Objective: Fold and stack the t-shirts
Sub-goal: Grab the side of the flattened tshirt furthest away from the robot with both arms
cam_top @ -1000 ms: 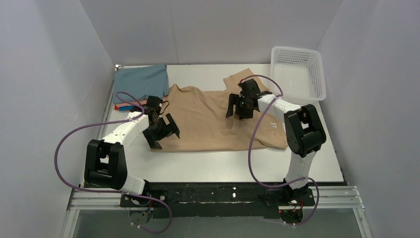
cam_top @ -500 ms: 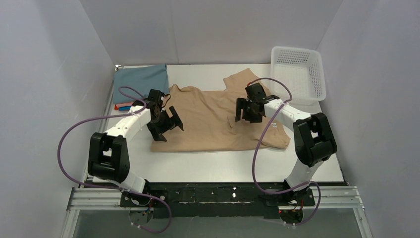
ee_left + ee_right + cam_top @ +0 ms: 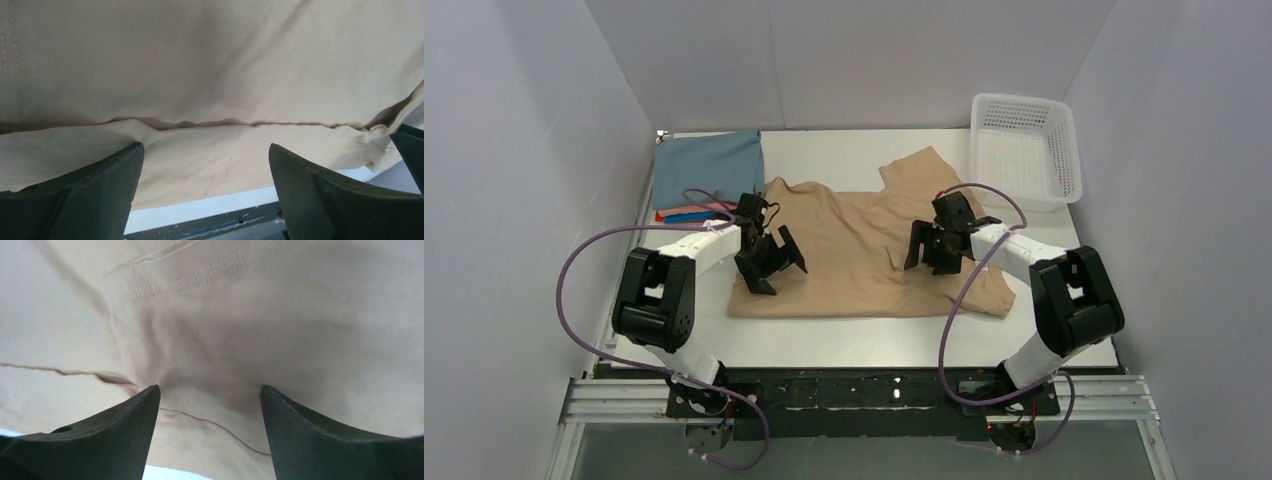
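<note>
Under the left fingers [image 3: 75,195] and the right fingers [image 3: 325,435], both spread apart, the tan t-shirt [image 3: 849,235] lies on the table [image 3: 854,345]; closing may catch one layer only, spoiling the fold.

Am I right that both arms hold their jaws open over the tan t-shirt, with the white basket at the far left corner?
Not quite: the white basket sits at the far right corner, as the top external view shows. The jaws are open over the tan t-shirt.

Top camera high at the near side, looking down, wrist cameras close over the shared tan t-shirt [image 3: 849,270]
</note>
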Controlling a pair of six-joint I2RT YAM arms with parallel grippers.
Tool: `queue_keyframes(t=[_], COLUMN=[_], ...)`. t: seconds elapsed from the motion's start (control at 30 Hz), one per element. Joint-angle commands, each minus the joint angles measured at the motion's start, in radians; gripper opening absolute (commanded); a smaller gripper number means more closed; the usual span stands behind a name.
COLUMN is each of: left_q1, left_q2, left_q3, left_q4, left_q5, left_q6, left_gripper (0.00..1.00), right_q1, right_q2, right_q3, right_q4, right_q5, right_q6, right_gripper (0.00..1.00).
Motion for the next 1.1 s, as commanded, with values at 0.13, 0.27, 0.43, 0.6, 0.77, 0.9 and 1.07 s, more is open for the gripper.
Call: queue_keyframes(t=[0.13,0.27,0.43,0.6,0.77,0.9,1.07], left_q1=[-0.071,-0.088,-0.094,-0.094,-0.094,-0.080,-0.012], left_q2=[-0.254,-0.394,-0.447,-0.464,-0.477,-0.407,-0.133], left_q3=[-0.351,-0.437,-0.426,-0.386,-0.243,-0.035,0.242], left_q4=[-0.212,-0.262,-0.318,-0.355,-0.380,-0.409,-0.352], left_q5=[-0.045,-0.087,-0.178,-0.157,-0.200,-0.347,-0.338], left_q6=[-0.060,-0.085,-0.092,-0.077,-0.041,-0.010,0.035], left_gripper=[0.98,0.98,0.98,0.98,0.98,0.98,0.98], right_q1=[0.005,0.006,0.006,0.004,0.003,-0.007,-0.035], right_q2=[-0.202,-0.304,-0.375,-0.388,-0.380,-0.416,-0.457], right_q3=[-0.245,-0.329,-0.324,-0.226,-0.045,0.043,0.082], right_q4=[-0.221,-0.236,-0.262,-0.318,-0.333,-0.296,-0.217], right_q5=[-0.116,-0.163,-0.096,0.121,0.183,0.265,0.300], right_q6=[0.076,0.096,0.090,0.077,0.043,0.060,0.077], right_gripper=[0.82,0.82,0.82,0.86,0.89,0.96,0.97])
